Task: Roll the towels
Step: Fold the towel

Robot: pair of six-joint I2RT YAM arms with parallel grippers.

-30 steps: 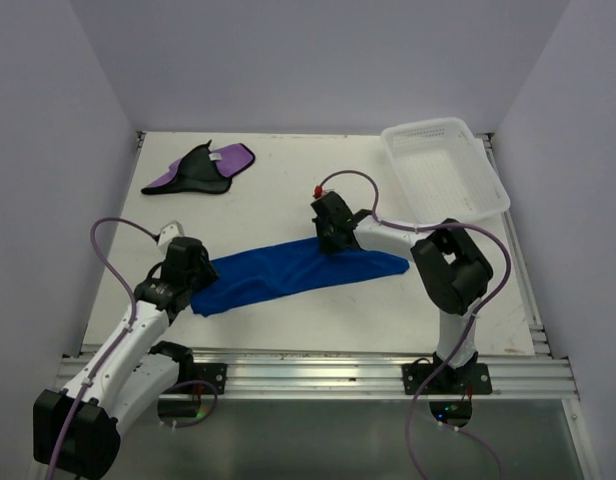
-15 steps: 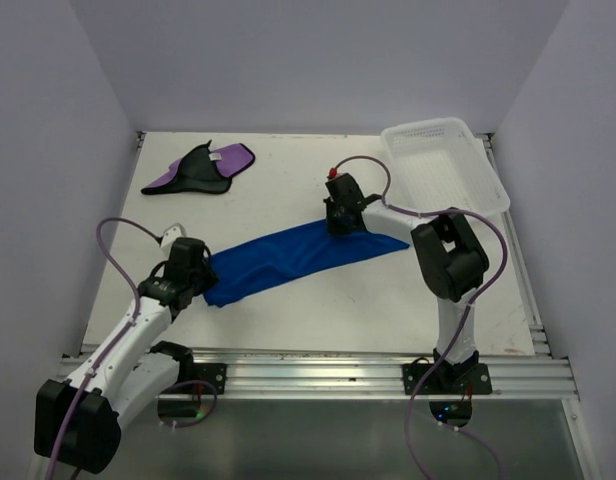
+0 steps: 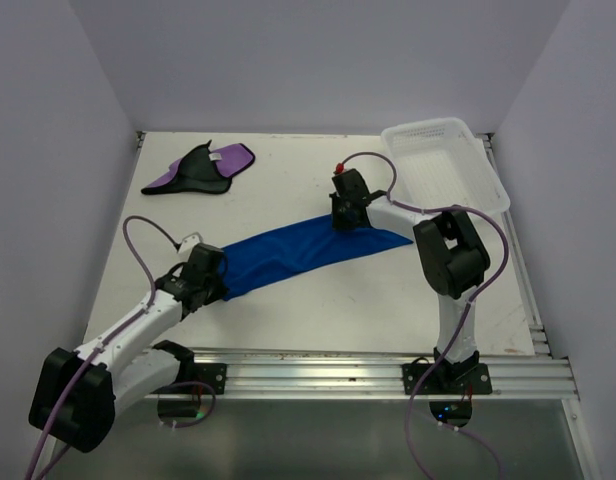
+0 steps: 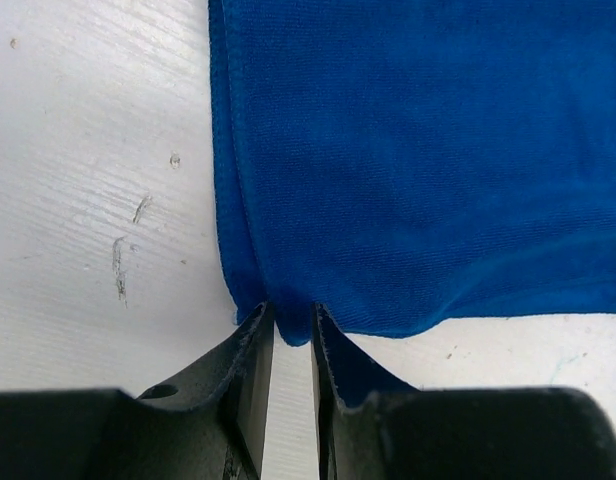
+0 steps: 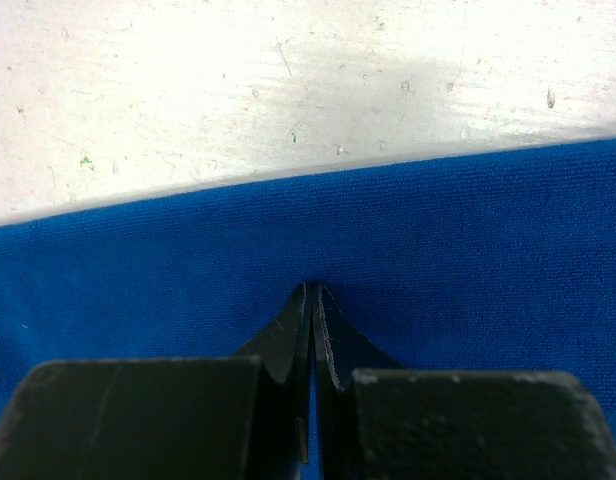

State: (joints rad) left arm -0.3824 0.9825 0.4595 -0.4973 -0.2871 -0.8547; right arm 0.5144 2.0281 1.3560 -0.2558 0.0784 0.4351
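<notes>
The blue towel [image 3: 298,255] lies as a long band across the middle of the table, slanting from near left to far right. My left gripper [image 3: 217,284] is closing on its near-left end; in the left wrist view the jaws [image 4: 292,322] pinch a small fold of the towel's edge [image 4: 418,160]. My right gripper [image 3: 346,221] is shut on the towel near its far-right end; in the right wrist view the tips [image 5: 313,292] are pressed together on blue cloth [image 5: 468,240]. The purple towel [image 3: 203,168], black side partly up with a white tag, lies crumpled at the far left.
A white plastic mesh basket [image 3: 443,165] stands at the far right corner, just beyond the right arm. White walls close in the table on three sides. A metal rail [image 3: 318,365] runs along the near edge.
My right gripper moved away from the near edge and to the right, still holding the blue towel. The towel shifted with it and now lies straighter and tauter.
</notes>
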